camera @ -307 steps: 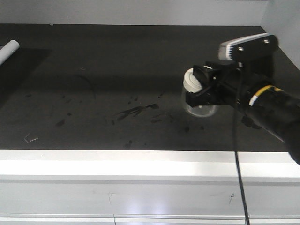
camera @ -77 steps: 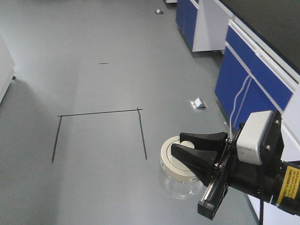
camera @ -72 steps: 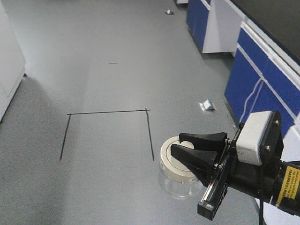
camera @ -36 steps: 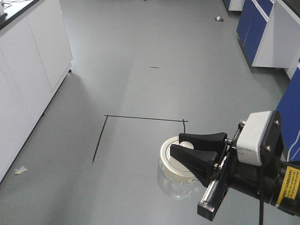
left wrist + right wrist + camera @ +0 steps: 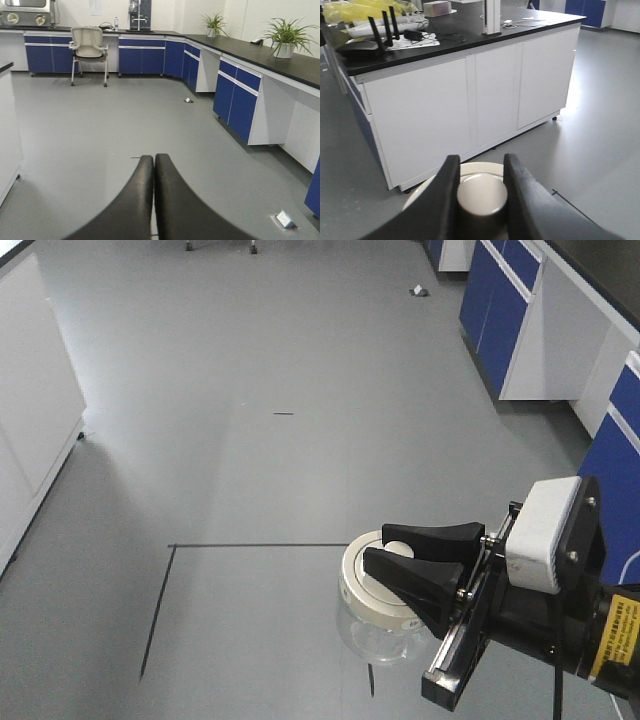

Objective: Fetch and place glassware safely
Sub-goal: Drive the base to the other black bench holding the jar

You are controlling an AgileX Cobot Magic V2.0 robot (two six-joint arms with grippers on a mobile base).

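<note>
The glass jar (image 5: 372, 632) is small, squat and clear, with a round white lid (image 5: 362, 585). My right gripper (image 5: 397, 546) is shut on the lid's central white knob and carries the jar in the air above the grey floor. In the right wrist view the two black fingers (image 5: 441, 192) clamp the knob (image 5: 482, 196), with the lid's rim (image 5: 479, 168) behind it. My left gripper (image 5: 153, 161) is shut and empty, pointing across the room; it does not show in the front view.
Blue cabinets (image 5: 500, 315) with a black counter run along the right. A white cabinet (image 5: 30, 405) stands at the left. A black tape outline (image 5: 165, 585) marks the floor. A chair (image 5: 90, 47) and potted plants (image 5: 285, 37) are far off. A white island bench (image 5: 470, 95) carries a router.
The base has turned away from the black counter where the jar was gripped; the floor view keeps shifting, the tape outline sliding left and down. The right gripper holds the jar unchanged.
</note>
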